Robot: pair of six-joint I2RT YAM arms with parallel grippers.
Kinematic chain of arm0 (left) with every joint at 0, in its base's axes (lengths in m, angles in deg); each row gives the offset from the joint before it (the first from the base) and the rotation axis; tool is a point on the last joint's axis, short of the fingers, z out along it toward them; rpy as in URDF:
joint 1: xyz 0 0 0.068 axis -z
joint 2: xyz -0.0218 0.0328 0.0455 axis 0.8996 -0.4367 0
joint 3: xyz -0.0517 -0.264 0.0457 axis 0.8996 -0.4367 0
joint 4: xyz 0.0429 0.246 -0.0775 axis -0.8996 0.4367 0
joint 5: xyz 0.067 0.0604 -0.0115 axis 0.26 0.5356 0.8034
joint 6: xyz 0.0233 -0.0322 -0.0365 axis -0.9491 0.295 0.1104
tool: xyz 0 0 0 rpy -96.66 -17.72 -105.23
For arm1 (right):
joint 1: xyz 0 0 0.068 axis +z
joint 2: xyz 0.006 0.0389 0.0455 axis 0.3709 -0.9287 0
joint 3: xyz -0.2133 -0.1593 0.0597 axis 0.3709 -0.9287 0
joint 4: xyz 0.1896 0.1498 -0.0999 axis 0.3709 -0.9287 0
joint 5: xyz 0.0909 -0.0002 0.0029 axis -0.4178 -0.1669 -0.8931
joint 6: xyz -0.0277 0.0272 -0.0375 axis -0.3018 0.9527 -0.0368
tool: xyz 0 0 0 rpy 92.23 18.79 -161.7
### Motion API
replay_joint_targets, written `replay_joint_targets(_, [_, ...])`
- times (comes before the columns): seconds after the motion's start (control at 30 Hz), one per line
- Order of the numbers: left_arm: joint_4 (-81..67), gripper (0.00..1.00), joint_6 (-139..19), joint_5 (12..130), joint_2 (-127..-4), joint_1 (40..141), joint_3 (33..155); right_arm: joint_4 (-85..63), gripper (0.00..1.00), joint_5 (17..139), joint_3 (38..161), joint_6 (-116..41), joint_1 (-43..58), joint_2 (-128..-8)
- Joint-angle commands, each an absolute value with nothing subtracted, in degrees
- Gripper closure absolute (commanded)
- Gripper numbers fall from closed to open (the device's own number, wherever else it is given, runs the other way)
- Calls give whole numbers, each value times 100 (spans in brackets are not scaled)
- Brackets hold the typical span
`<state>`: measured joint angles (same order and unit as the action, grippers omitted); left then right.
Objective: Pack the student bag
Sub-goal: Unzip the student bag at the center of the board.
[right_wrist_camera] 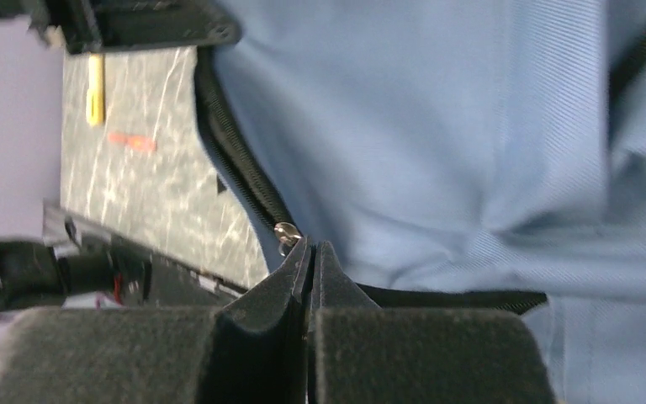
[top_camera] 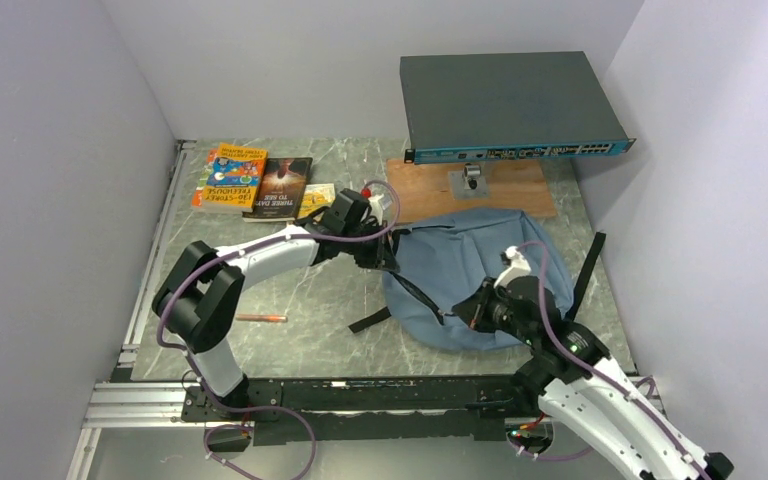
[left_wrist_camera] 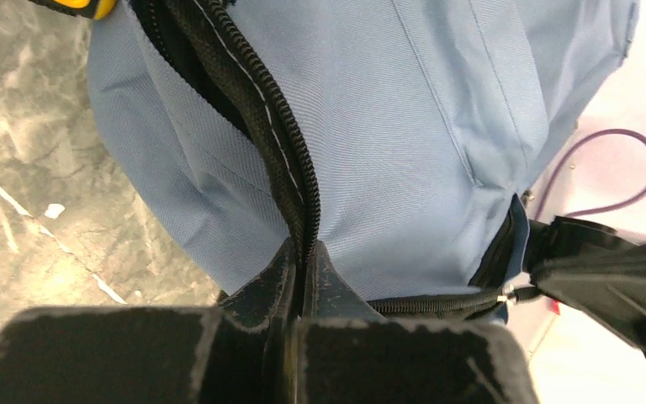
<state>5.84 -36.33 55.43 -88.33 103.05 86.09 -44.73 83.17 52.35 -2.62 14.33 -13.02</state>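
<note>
The student bag (top_camera: 465,262), blue-grey with black straps, lies flat on the marble table right of centre. My left gripper (top_camera: 380,256) is at its upper left edge. In the left wrist view the gripper (left_wrist_camera: 303,249) is shut on the bag's black zipper trim (left_wrist_camera: 271,109), with the blue fabric (left_wrist_camera: 404,126) on both sides. My right gripper (top_camera: 477,311) is at the bag's near edge. In the right wrist view it (right_wrist_camera: 311,247) is shut at the metal zipper pull (right_wrist_camera: 286,232), on the zipper track (right_wrist_camera: 235,160). The bag's inside is hidden.
Several books (top_camera: 232,177) and a dark book (top_camera: 282,187) lie at the back left. An orange pen (top_camera: 260,317) lies near the left arm. A grey network switch (top_camera: 508,105) stands on a mount over a wooden board (top_camera: 440,190) behind the bag. Walls enclose the table.
</note>
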Motion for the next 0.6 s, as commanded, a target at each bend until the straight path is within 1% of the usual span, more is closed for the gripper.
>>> replay_joint_targets(0.0, [356, 100, -3673, 5646, -8539, 9970, 8622, -6042, 100, 10174, 5524, 1222, 1435, -661])
replay_joint_targets(0.1, [326, 100, -3653, 5615, -8501, 9935, 8592, -6546, 100, 10668, 5514, 1762, 1435, -213])
replay_joint_targets(0.23, [355, 100, -3670, 5596, -8518, 9932, 8580, -6550, 100, 10774, 5494, 1815, 1435, 63])
replay_joint_targets(0.47, [314, 100, -3610, 5512, -8600, 9826, 8663, -6404, 100, 10265, 5492, 1444, 1435, -96])
replay_joint_targets(0.57, [434, 100, -3673, 5622, -8569, 9734, 8746, -6343, 100, 9940, 5601, 1146, 1435, -376])
